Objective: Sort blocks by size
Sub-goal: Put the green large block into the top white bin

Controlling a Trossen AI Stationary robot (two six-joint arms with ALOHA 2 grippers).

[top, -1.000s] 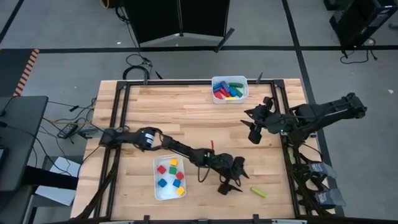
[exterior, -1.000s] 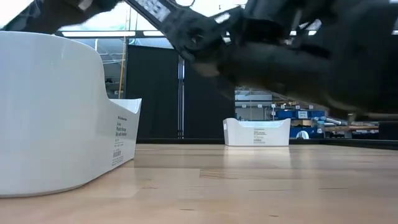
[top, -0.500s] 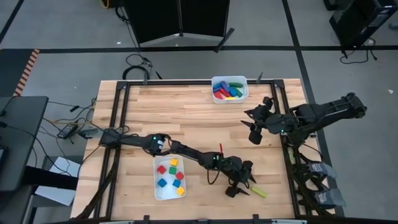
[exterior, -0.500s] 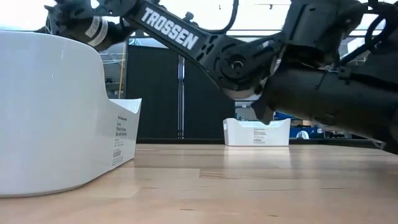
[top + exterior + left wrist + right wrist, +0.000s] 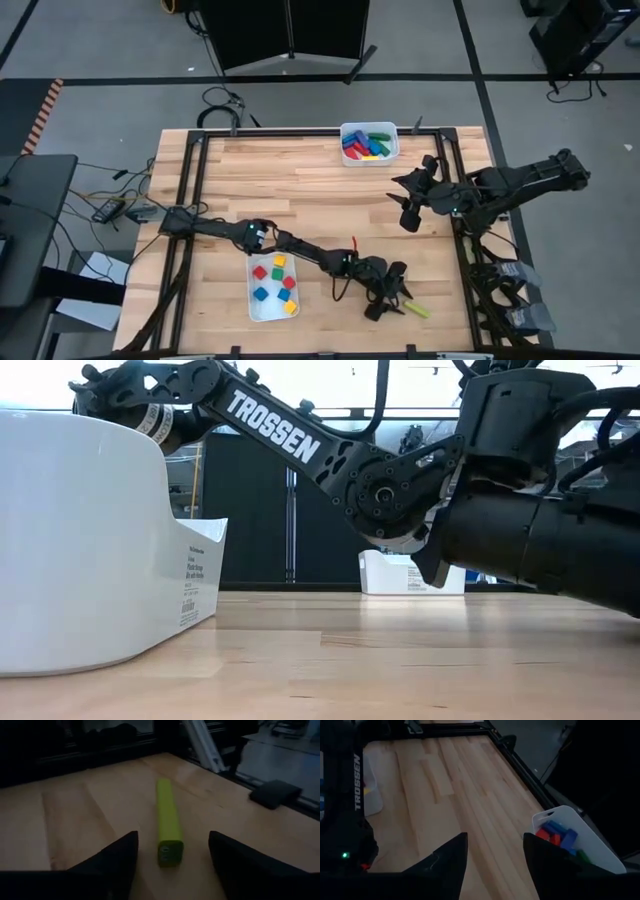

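My left end effector (image 5: 170,857) low over surface (image 5: 300,190), fingers parted, straddling near end of yellow-green bar (image 5: 167,820), not gripping yet. Bar lies flat near front edge, right of cube tray (image 5: 252,300). Step: picking last loose block. Next: close on bar, carry to far tray (image 5: 347,158) of long blocks. Right end effector (image 5: 408,212) waits, fingers apart, empty.

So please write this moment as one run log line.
left gripper: open, straddling lime-green bar | right gripper: open, empty, waiting | step: grasp pending
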